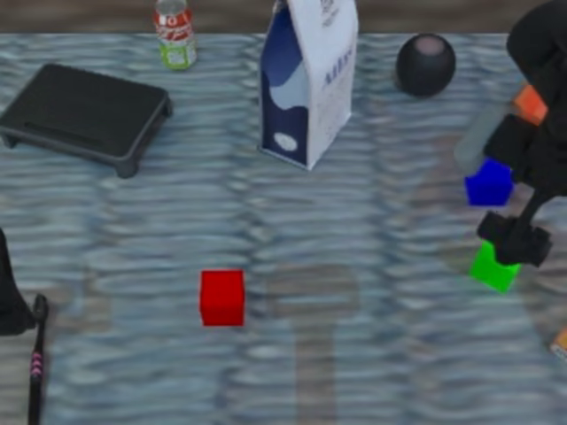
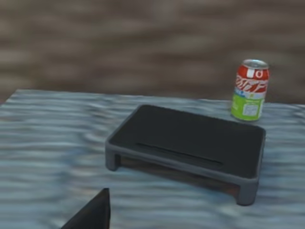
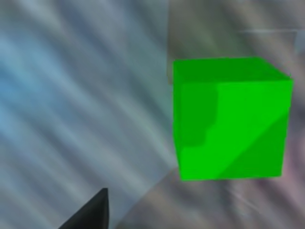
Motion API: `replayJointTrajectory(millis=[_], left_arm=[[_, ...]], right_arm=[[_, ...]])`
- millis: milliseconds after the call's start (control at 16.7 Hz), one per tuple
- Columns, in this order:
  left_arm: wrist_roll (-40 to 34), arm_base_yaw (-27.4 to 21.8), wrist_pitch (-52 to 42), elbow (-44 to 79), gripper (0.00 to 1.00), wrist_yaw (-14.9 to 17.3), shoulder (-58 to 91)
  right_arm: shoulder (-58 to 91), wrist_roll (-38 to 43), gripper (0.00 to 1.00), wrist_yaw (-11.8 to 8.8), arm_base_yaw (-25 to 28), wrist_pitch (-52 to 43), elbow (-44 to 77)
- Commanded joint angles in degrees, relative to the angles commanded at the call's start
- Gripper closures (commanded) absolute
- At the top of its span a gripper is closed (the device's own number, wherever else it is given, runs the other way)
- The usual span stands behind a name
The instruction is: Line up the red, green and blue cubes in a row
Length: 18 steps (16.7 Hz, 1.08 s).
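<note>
The red cube (image 1: 221, 297) sits alone on the table, left of centre. The blue cube (image 1: 489, 183) and the green cube (image 1: 494, 267) are close together at the far right, blue behind green. My right gripper (image 1: 514, 239) hovers open just above the green cube and partly covers its back edge. In the right wrist view the green cube (image 3: 231, 119) is large, right of centre, resting on the table and untouched, with one dark fingertip (image 3: 97, 210) off to its side. My left gripper (image 1: 34, 314) is parked at the table's left front edge, open and holding nothing.
A tall milk carton (image 1: 310, 80) stands at the back centre. A soda can (image 1: 175, 34) is at the back left, and a black low stand (image 1: 84, 111) lies in front of it. A dark ball (image 1: 425, 64) rests at the back right.
</note>
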Motion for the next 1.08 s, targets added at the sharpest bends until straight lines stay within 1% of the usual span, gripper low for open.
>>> replayJointTrajectory(millis=[180, 600, 720, 960, 1080], left_arm=[[2.3, 0.5, 2.6, -1.9, 0.0, 0.2, -3.2], [2.5, 0.6, 2.7, -2.0, 0.0, 0.2, -3.3], [2.5, 0.6, 2.7, -2.0, 0.0, 0.2, -3.3], [2.5, 0.6, 2.7, -2.0, 0.0, 0.2, -3.3], [2.5, 0.6, 2.7, -2.0, 0.0, 0.2, -3.3]], right_arm=[[3.5, -1.3, 0.0, 0.0, 0.5, -1.8, 3.1], [4.1, -1.4, 0.0, 0.0, 0.4, -0.9, 2.6], [5.3, -1.4, 0.0, 0.0, 0.5, 2.4, 0.5], [8.9, -1.2, 0.0, 0.0, 0.6, 12.1, -5.0], [10.1, -1.2, 0.0, 0.0, 0.6, 14.6, -6.7]])
